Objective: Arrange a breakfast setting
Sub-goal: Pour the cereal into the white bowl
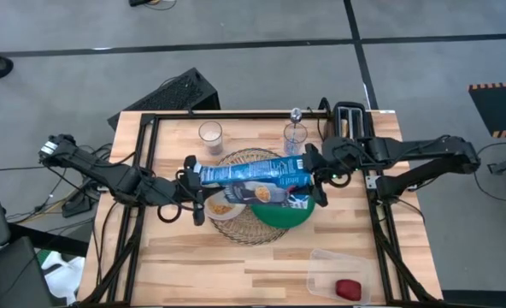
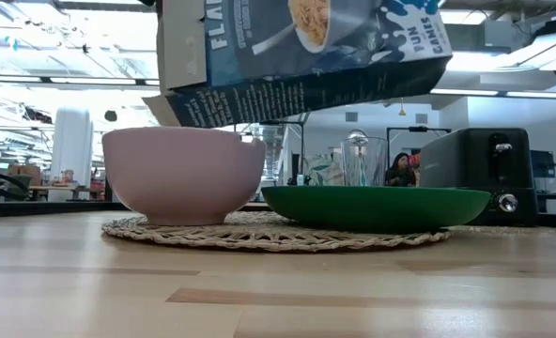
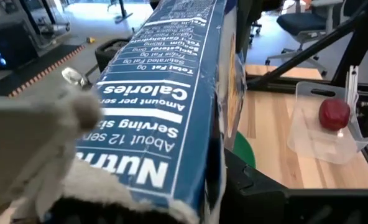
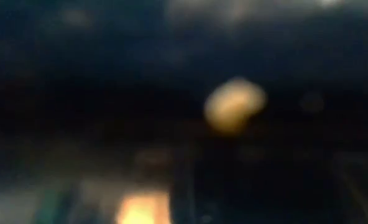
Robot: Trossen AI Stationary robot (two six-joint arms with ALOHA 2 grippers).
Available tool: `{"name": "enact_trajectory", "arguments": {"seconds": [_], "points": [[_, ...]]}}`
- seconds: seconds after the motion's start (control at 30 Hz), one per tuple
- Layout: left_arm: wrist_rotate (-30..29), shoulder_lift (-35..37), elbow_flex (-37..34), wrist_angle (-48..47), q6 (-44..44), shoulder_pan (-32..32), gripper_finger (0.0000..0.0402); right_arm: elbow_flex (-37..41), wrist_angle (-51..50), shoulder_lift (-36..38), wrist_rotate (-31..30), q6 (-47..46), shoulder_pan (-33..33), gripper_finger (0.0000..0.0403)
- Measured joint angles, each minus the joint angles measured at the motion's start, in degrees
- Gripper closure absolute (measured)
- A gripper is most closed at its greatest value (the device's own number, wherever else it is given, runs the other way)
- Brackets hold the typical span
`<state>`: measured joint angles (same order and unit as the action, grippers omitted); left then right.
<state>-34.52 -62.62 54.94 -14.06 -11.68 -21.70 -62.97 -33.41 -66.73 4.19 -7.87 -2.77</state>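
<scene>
A blue-and-white cereal box (image 1: 253, 174) hangs lengthwise in the air between my two grippers, above the round woven mat (image 1: 244, 158). My left gripper (image 1: 193, 181) is shut at the box's left, opened end. My right gripper (image 1: 314, 171) clasps its right end. On the mat stand a white bowl (image 1: 223, 208) with cereal in it and a green plate (image 1: 283, 218). In the low view the box (image 2: 297, 56) hovers over the bowl (image 2: 184, 174) and the plate (image 2: 377, 205). The small red apple (image 1: 349, 288) lies in a clear tub. My left gripper holds the box at its opened left end (image 1: 203, 175), coming about level from the table's left. The grey flap (image 3: 35, 137) and the box's side hide the fingers in the wrist view. The box is lifted clear, its left end (image 2: 170, 94) slightly lower, above the bowl. My right gripper has the box's closed right end (image 1: 304, 171) between its two fingers, which stand wide across the box's width. It comes from the table's right, slanting down. Its wrist view is dark and shows nothing of the contact.
Two clear glasses (image 1: 210, 133) (image 1: 296, 135) stand beyond the mat's far side. A black toaster (image 2: 489, 174) sits at the far right. The clear tub (image 1: 330, 265) is at the near right corner. Bare wood lies along the near edge left of the tub.
</scene>
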Motion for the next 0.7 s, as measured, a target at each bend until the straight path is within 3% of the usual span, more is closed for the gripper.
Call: {"name": "enact_trajectory", "arguments": {"seconds": [0.37, 0.7], "points": [[1.33, -0.41, -0.07, 2.25, 4.01, 0.49, 0.0402, 6.19, 7.78, 1.16, -1.46, -2.33, -2.11, 0.0093], [0.45, -0.21, 0.02, 2.24, 4.42, 0.57, 0.0401, 6.41, 7.30, 0.66, -2.61, -3.16, -0.55, 0.0010]]}}
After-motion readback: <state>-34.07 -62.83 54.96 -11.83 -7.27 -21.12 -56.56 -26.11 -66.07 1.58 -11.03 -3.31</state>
